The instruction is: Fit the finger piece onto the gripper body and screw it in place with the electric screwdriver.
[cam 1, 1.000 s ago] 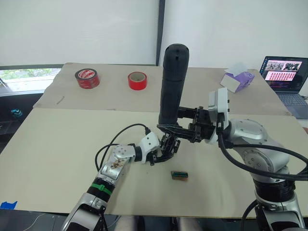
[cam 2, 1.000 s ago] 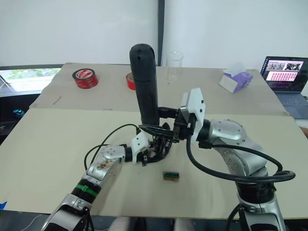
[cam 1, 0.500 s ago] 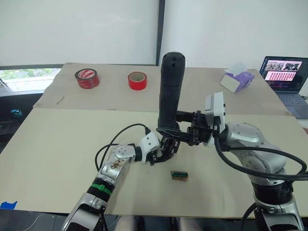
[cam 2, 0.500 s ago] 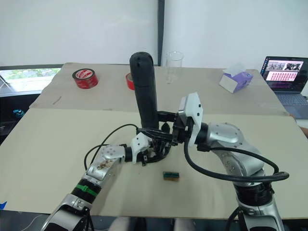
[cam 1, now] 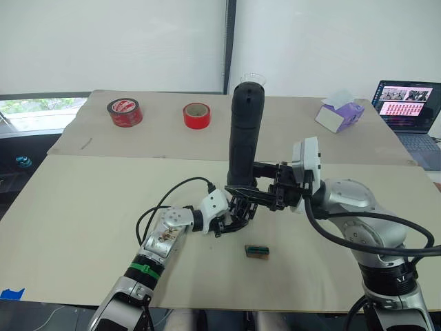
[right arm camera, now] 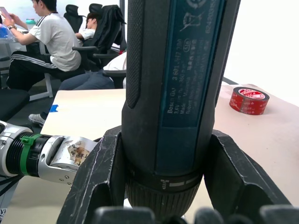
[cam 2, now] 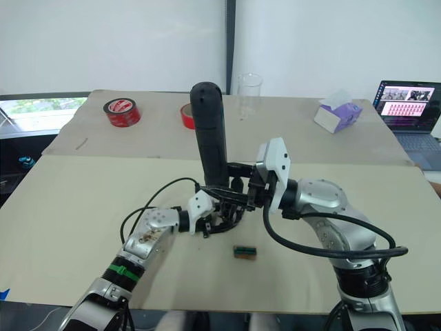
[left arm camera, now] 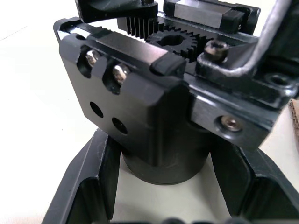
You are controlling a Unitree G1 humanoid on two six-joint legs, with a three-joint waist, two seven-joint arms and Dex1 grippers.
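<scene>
At mid-table, my left gripper (cam 1: 231, 219) is pinched around the base of the body (left arm camera: 154, 116) — fingers (left arm camera: 93, 182) pressing either side of its round lower part, holding it on the table (cam 1: 83, 227). It looks like a dense, rigid block of metal and hard plastic, with gear teeth and screw heads on top; I judge the round base the right place to hold, well clear of the gears, though smooth black sides could slip if the driver twists it. I cannot tell where the finger piece sits.

Moving right — my right gripper (cam 1: 256, 195) is clamped on the screwdriver (cam 1: 245, 131) low down near its collar, standing it upright over the body. It is long and thick, so probably top-heavy; gripping low steadies the tip but lets the top sway.

Just beside the body lies a small green-brown block (cam 1: 257, 252). Far back sit two red tape rolls (cam 1: 125, 112), a clear cup (cam 2: 249, 86), a tissue box (cam 1: 339, 115), and a laptop (cam 1: 408, 103) at the right edge. The table is flat, pale and matte; seated people (right arm camera: 51, 42) show behind in the right wrist view.
</scene>
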